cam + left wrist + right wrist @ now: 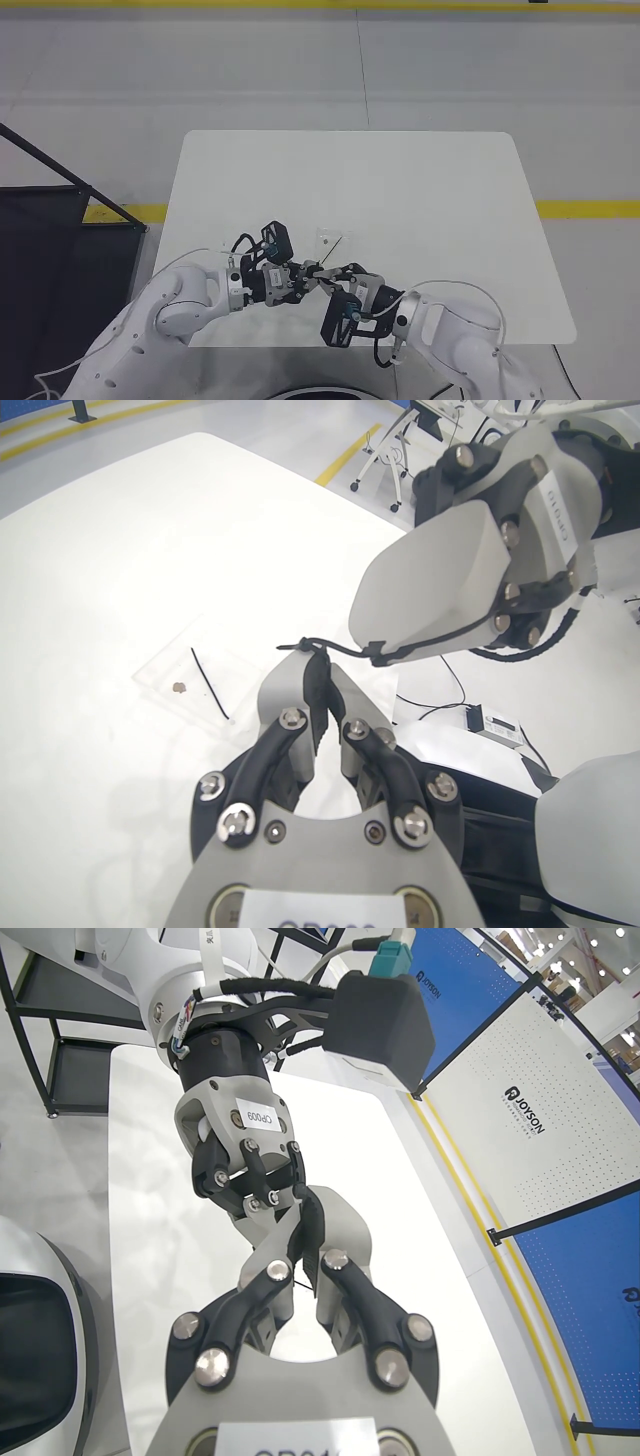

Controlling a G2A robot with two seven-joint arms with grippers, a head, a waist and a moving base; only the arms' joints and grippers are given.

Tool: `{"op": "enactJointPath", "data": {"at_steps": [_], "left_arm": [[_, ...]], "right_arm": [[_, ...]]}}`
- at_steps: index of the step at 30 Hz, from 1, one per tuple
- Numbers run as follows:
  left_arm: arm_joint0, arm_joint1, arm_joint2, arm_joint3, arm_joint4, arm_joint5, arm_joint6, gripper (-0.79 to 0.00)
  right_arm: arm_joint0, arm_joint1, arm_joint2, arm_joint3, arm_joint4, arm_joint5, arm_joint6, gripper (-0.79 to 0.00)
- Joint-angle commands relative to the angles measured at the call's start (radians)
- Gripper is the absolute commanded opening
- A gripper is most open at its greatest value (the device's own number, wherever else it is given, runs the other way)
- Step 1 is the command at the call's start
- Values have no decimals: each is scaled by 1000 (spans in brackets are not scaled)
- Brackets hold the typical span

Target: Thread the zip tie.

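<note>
Where the two arms meet over the near middle of the worktop (pixel 450 200): left gripper (pixel 317 657), fingers together, clamped on the zip tie (pixel 340 647) near its head; right gripper (pixel 380 654), fingers together on the strap's other end. Farther off, lying on the worktop: clear sheet (pixel 220 660) bearing a second tie (pixel 207 687) and a brown speck (pixel 178 687).

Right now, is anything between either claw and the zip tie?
Nothing visible is: the left claw and right claw are both shut on the zip tie, which spans the open gap between them.
</note>
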Motion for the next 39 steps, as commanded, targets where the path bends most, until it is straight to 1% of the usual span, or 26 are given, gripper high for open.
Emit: {"op": "enactJointPath", "data": {"at_steps": [1, 9, 27, 33, 39], "left_arm": [[2, 0, 0, -2, 2, -1, 1, -785], [8, 0, -4, -8, 8, 0, 3, -785], [26, -3, -20, -15, 55, 30, 56, -785], [28, -5, -21, -16, 71, 25, 74, -785], [33, -6, -22, -20, 85, 18, 78, -785]], "right_arm": [[1, -1, -2, 0, 2, 2, 8, -785], [4, -4, -4, -3, 11, 17, 30, -785], [-25, 4, 27, -18, -10, -28, -32, -785], [-21, 3, 21, -12, -8, -30, -7, -785], [-10, -2, 12, -6, 10, -11, 16, -785]]}}
